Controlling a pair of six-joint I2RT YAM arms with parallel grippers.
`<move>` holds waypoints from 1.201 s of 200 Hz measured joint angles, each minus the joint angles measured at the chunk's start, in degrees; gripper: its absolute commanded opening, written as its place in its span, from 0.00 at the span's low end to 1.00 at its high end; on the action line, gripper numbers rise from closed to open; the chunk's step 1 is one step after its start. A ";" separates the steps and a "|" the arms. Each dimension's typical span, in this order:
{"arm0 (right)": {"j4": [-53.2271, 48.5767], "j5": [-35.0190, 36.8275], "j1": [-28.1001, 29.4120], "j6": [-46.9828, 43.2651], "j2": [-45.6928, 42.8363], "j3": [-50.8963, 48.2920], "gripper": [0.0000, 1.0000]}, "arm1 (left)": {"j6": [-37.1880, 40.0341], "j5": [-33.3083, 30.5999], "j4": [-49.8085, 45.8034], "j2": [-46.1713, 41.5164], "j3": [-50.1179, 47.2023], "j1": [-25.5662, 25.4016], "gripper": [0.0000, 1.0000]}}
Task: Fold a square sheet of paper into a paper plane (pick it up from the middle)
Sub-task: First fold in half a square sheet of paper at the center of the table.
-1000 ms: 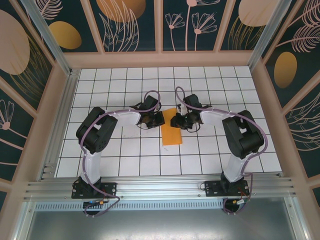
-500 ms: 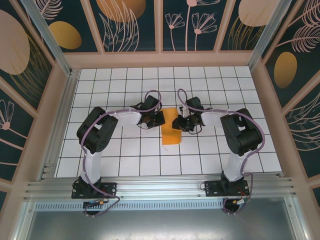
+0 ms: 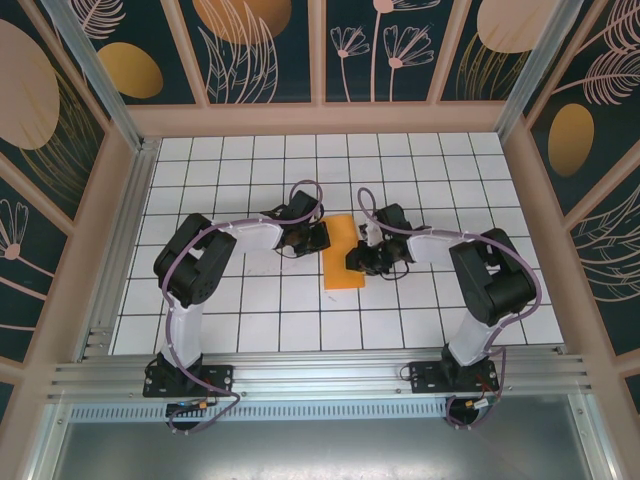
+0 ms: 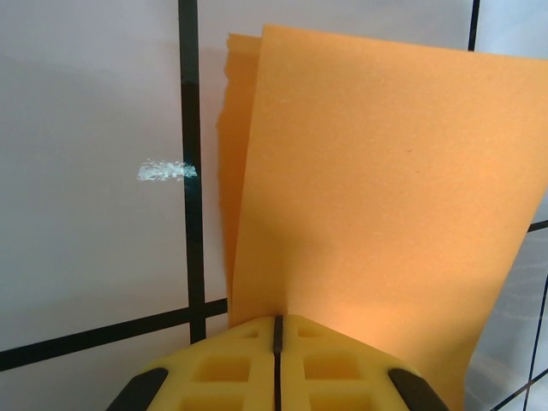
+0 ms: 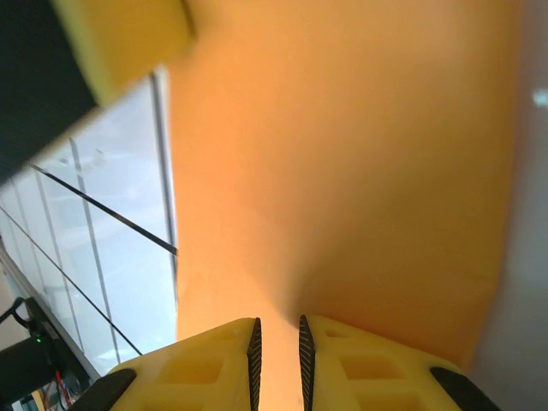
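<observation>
the folded square sheet of paper [image 3: 343,268] sits mid bench [image 3: 250,300]. left gripper [image 4: 276,324] clamps one edge to anchor it; right gripper [image 5: 276,330] is part open over the paper, probably setting a crease.

Overhead camera looks down from behind; both wrist cameras closely face the paper [image 4: 377,214].
</observation>
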 measured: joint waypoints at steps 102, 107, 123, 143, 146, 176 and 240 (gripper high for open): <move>0.24 -0.68 0.00 1.29 -6.08 -6.43 0.22 | -0.22 -0.20 0.92 0.04 -0.28 0.00 0.08; 0.24 -0.68 0.00 1.53 -5.92 -6.99 0.22 | -0.22 -0.24 0.96 0.04 -0.31 0.00 0.08; 1.22 -1.18 -0.13 2.47 -5.55 -8.55 0.22 | -0.22 -0.33 1.09 0.04 -0.33 -0.02 0.08; 2.29 -1.53 -0.15 3.23 -5.68 -9.18 0.22 | -0.22 -0.39 1.14 0.04 -0.33 -0.04 0.08; 2.43 -1.57 -0.15 3.30 -5.84 -9.31 0.22 | -0.22 -0.39 1.14 0.04 -0.33 -0.04 0.07; 0.33 -0.83 -0.22 3.82 -8.13 -9.51 0.23 | -0.22 -0.42 1.16 0.04 -0.33 -0.04 0.07; -0.70 6.05 -2.91 3.13 -6.25 6.05 0.22 | -0.17 -0.74 1.44 0.04 -0.33 -0.11 0.07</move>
